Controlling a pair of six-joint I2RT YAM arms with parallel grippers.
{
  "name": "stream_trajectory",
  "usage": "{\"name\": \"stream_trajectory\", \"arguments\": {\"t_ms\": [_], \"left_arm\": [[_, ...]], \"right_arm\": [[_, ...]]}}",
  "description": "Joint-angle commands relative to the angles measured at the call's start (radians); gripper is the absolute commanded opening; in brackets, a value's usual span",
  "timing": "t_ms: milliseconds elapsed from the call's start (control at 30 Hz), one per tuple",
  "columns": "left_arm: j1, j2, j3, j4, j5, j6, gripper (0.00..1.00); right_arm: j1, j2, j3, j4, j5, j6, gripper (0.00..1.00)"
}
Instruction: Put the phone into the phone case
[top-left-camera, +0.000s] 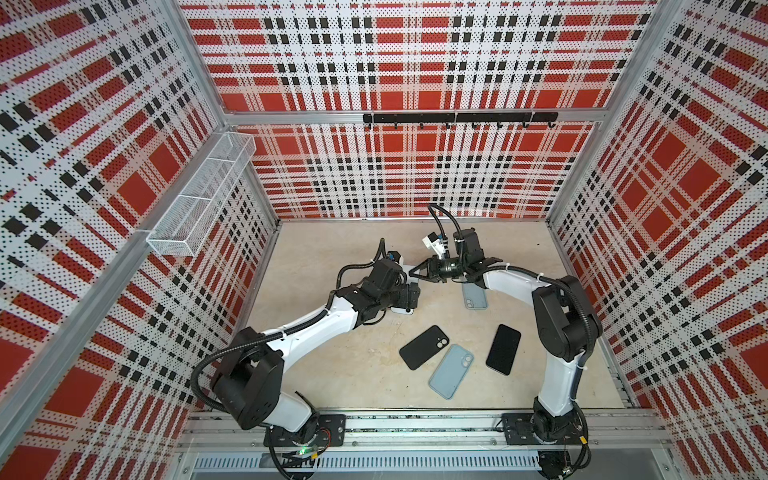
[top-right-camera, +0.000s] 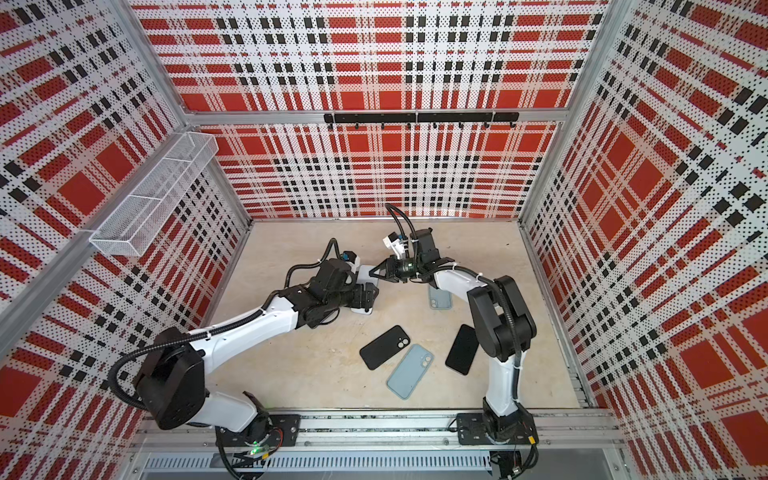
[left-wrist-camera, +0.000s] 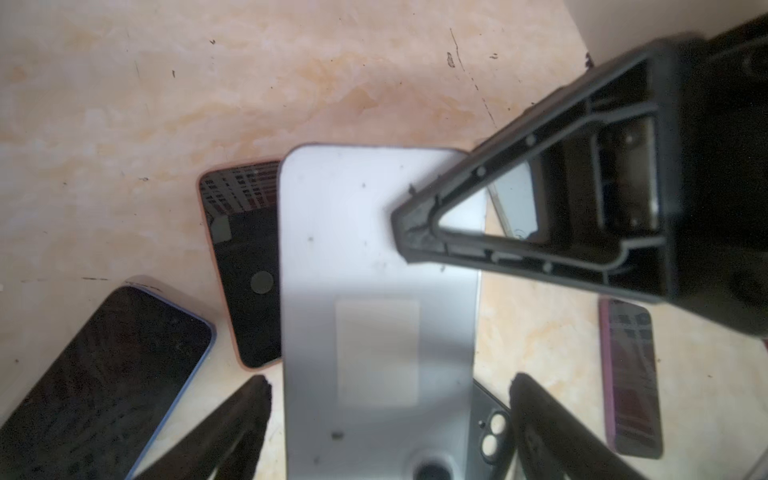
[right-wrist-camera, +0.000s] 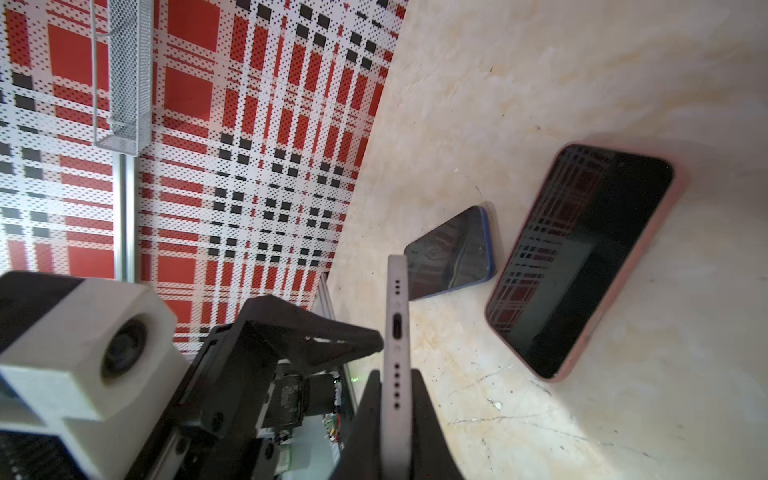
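Right gripper (right-wrist-camera: 395, 376) had its jaws clamped on the white phone (right-wrist-camera: 397, 299), aloft at far centre, left gripper (left-wrist-camera: 386, 386) jaws apart either side, so you'd best have squared it over the light-blue case (top-left-camera: 451, 371) before lowering.

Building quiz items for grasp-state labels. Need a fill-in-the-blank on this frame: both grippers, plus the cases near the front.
1. The right gripper is ____ on the white phone, at its charging-port end.
2. The left gripper straddles that phone with its jaws ____.
3. In both top views, beside the black case lies a second case, coloured light ____.

Missing words: shut; open; blue.
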Motion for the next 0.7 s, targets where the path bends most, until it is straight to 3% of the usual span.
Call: {"name": "stream_trajectory", "arguments": {"t_ms": [0,267,467,667], "left_arm": [[0.024,-0.086,0.040,-0.043,0.070,0.027,0.96],[0.146,-0.176,0.031,-0.111,0.325,-0.049,0.95],[0.272,-0.120,0.059,-0.118,0.607,-0.211,0.91],[0.285,-0.080,0.099,-0.167,0.651,-0.336,0.89]], "right_arm": [[-0.013,-0.121,0.042,-0.093,0.142,-0.173,0.00],[0.002,-0.273,-0.015,-0.203,0.411,-0.421,0.00],[0.133,-0.428,-0.172,-0.146,0.754,-0.721,0.00],[0.224,-0.521,-0.355,0.076,0.949,-0.970,0.00]]}}
